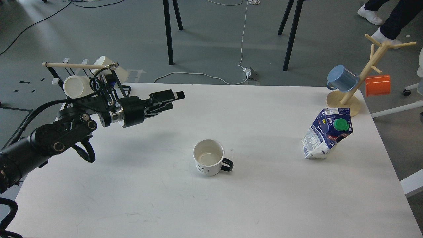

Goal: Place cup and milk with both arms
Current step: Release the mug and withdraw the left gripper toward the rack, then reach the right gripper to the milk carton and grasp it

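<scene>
The left arm (49,138) enters from the 9 o'clock edge and reaches up toward 2 o'clock, above the table (132,198). The left gripper (176,98) at its end holds nothing, and its fingers are spread almost fully open. Behind it, a rack (79,71) carries pale mugs. The cup (209,157) stands upright near the table's middle, handle toward 3 o'clock. The milk (325,135) stands apart at 3 o'clock, upright. Beyond it, at 1 o'clock, is a wooden mug tree (355,87).
</scene>
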Controlling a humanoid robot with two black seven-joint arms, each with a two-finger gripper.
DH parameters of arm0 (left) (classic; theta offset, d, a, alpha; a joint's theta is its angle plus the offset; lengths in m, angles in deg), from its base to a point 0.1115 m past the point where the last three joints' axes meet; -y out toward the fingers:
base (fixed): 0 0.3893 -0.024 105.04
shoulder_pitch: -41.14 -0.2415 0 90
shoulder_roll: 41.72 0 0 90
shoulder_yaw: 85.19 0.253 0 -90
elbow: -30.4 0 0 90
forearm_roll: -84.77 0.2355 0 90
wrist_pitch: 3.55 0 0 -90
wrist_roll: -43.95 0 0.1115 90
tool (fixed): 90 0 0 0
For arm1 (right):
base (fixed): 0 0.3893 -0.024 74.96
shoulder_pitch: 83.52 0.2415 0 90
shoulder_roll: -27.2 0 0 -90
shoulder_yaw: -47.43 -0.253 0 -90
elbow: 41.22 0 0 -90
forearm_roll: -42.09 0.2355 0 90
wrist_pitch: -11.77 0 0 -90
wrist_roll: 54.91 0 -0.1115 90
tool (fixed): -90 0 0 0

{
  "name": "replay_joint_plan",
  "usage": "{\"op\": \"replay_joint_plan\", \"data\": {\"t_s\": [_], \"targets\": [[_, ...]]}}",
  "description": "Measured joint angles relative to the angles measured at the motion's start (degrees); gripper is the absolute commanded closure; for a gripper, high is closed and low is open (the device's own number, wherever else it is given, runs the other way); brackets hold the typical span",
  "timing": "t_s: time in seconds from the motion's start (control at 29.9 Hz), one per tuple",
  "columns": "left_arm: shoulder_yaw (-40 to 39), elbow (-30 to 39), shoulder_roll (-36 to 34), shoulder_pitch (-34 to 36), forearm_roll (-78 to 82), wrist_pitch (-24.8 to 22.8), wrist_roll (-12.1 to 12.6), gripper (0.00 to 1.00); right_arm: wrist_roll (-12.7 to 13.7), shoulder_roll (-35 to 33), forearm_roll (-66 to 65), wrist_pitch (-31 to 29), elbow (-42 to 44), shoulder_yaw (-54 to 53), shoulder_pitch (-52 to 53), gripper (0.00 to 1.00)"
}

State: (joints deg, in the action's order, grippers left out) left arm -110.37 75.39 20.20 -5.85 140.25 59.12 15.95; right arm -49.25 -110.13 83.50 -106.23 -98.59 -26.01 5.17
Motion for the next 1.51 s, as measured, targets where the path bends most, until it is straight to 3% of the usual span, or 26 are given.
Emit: {"op": "replay_joint_plan", "data": {"t_s": [0.13,0.37,0.74,1.24,1.51], "targets": [[-9.24,-0.21,-3.63,-6.67,-11.53,-0.64,0.00,0.04,1.77,0.01,4.58,0.00,-5.59,0.52,-8.66,0.01],[-19.85,-0.40,-6.53,-15.12,-25.98,-0.67,0.00,0.04,1.99,6.22,6.41,0.00,-14.79,2.12,-17.46,0.01],[-20.88,-0.43,-7.95,-17.55,-28.54,-0.68,0.00,0.04,1.56,16.68,4.70,0.00,-13.86,11.21,-12.16,0.01],[-20.83,-0.52,-7.99,-19.87,-28.33,-0.68,0.00,0.03,1.36,20.17,4.60,0.00,-7.94,11.66,-3.05,0.01],[-20.88,-0.52,-9.10,-20.41,-28.32,-0.68,0.00,0.03,1.36,25.50,2.52,0.00,-3.55,11.85,1.11,0.01]]}}
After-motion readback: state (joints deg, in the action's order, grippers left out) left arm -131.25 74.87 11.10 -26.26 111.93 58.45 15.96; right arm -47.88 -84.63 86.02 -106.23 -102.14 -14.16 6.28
